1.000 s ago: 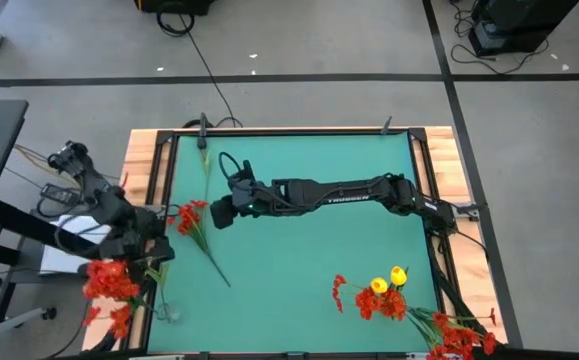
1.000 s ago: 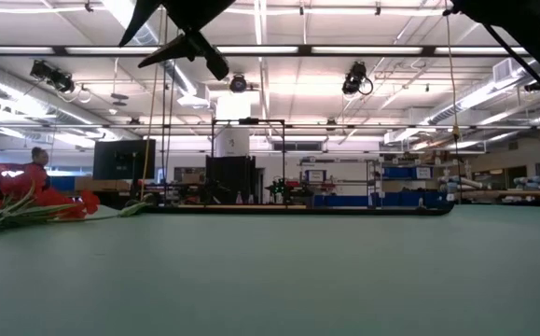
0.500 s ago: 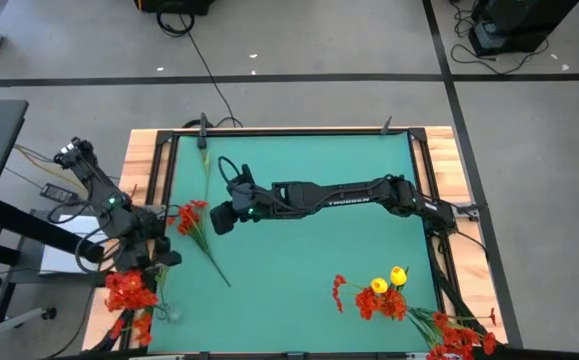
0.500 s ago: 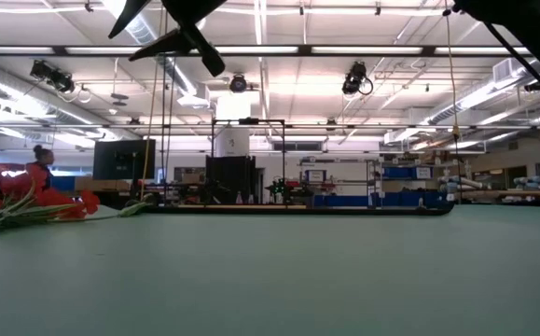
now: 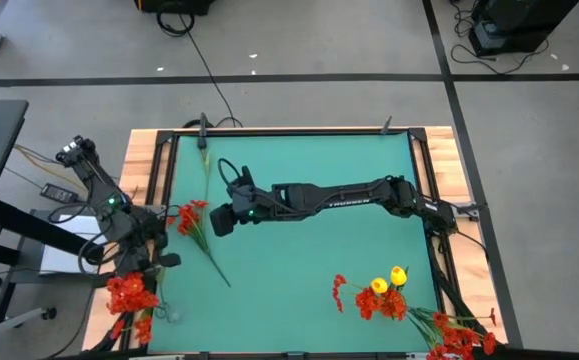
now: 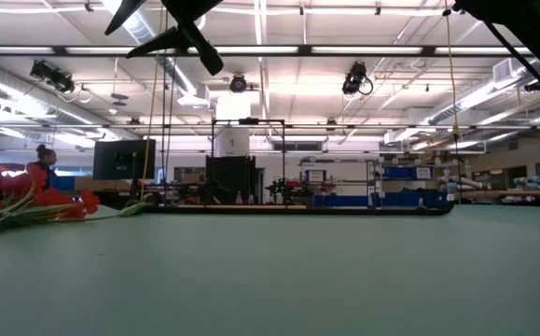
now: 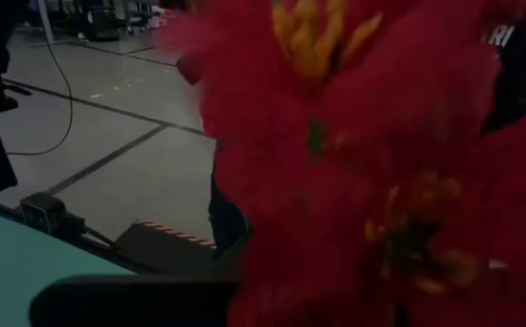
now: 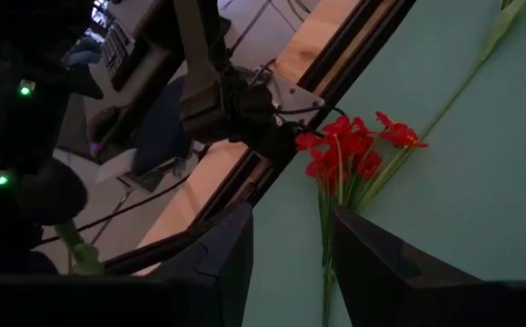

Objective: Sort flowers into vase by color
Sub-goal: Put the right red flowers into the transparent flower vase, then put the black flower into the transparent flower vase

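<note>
one red flower stem (image 5: 197, 232) on green table (image 5: 309, 250)

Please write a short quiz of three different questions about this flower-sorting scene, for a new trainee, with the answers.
1. True or false: the right gripper hovers with open jaws above the red flower stem that lies on the green table.
2. Which colours are the blooms grouped at the table's near right corner? A) red only B) red and yellow C) yellow only
3. Fill in: the left gripper, at the table's left edge, is by a bunch of ___ blooms.

Key: 1 true; 2 B; 3 red.
</note>
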`<move>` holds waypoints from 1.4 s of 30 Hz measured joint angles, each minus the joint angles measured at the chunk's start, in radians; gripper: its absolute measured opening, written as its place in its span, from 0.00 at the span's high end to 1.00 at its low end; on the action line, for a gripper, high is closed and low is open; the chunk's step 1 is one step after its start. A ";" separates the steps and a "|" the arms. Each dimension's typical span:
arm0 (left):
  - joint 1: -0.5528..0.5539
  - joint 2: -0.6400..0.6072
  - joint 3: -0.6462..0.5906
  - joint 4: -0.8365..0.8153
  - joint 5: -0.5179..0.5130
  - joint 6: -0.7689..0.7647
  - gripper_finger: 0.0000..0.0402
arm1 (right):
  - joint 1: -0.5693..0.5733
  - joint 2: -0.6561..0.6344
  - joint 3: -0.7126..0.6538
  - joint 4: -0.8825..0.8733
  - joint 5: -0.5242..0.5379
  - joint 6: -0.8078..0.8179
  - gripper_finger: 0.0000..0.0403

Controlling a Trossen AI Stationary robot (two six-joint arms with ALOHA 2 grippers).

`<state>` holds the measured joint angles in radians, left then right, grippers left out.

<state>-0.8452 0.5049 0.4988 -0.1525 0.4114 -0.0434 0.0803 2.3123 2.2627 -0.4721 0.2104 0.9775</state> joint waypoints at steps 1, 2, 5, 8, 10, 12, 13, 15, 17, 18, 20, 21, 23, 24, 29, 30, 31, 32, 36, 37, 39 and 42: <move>0.000 0.000 0.000 0.004 0.000 -0.012 0.90 | 0.000 0.000 0.000 0.000 -0.003 0.000 0.62; 0.000 0.000 0.000 0.013 0.000 -0.032 0.88 | 0.000 0.000 0.000 0.000 -0.006 0.002 0.62; 0.000 0.001 0.000 0.036 -0.007 -0.092 0.81 | 0.000 0.000 0.000 0.000 -0.014 0.021 0.62; -0.001 0.008 0.000 0.034 -0.007 -0.111 0.72 | 0.000 0.000 0.000 0.000 -0.025 0.023 0.62; -0.002 0.014 0.000 0.038 -0.007 -0.128 0.65 | 0.000 0.000 0.000 0.000 -0.025 0.023 0.62; -0.002 0.019 0.000 0.037 -0.007 -0.145 0.59 | 0.000 0.000 0.000 0.000 -0.026 0.029 0.62; -0.002 0.019 0.000 0.037 -0.006 -0.166 0.55 | 0.000 0.000 0.000 0.000 -0.029 0.036 0.62; -0.002 0.019 0.000 0.037 0.010 -0.213 0.50 | 0.001 0.000 0.000 0.000 -0.034 0.043 0.62; -0.002 0.018 0.000 0.034 0.033 -0.236 0.46 | 0.003 0.000 0.000 0.000 -0.044 0.044 0.62; -0.002 0.019 0.000 0.030 0.049 -0.249 0.45 | 0.003 0.000 0.000 0.000 -0.052 0.044 0.62; -0.007 0.018 0.000 0.017 0.059 -0.283 0.44 | 0.004 0.000 0.000 0.000 -0.059 0.044 0.62; -0.014 0.018 0.000 0.011 0.060 -0.298 0.44 | 0.004 0.000 0.000 0.000 -0.062 0.044 0.62; -0.027 0.018 0.000 -0.004 0.064 -0.320 0.44 | 0.004 0.000 0.000 0.000 -0.071 0.043 0.62; -0.033 0.018 0.000 -0.010 0.065 -0.328 0.44 | 0.004 0.000 0.000 -0.001 -0.074 0.042 0.62; -0.056 0.019 0.044 -0.015 0.061 -0.349 0.46 | 0.006 0.000 0.000 -0.003 -0.082 0.032 0.62; -0.056 0.019 0.065 -0.015 0.054 -0.346 0.47 | 0.006 -0.001 0.000 -0.006 -0.084 0.025 0.62; -0.057 0.019 0.087 -0.015 0.051 -0.336 0.47 | 0.006 -0.001 0.000 -0.009 -0.086 0.018 0.62; -0.056 0.019 0.109 -0.015 0.045 -0.330 0.47 | 0.006 -0.001 0.000 -0.012 -0.086 0.017 0.62; -0.056 0.018 0.178 -0.022 0.002 -0.329 0.48 | 0.006 -0.001 0.000 -0.057 -0.086 0.015 0.62; -0.055 0.018 0.187 -0.025 0.000 -0.330 0.48 | 0.006 -0.001 0.000 -0.072 -0.085 0.014 0.62; -0.055 0.018 0.205 -0.030 -0.005 -0.346 0.48 | 0.006 -0.001 0.000 -0.093 -0.085 0.010 0.62; -0.055 0.019 0.249 -0.032 -0.028 -0.366 0.48 | 0.006 -0.001 0.000 -0.111 -0.077 0.007 0.62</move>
<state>-0.9005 0.5243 0.7478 -0.1841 0.3833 -0.4095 0.0860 2.3112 2.2627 -0.5827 0.1337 0.9844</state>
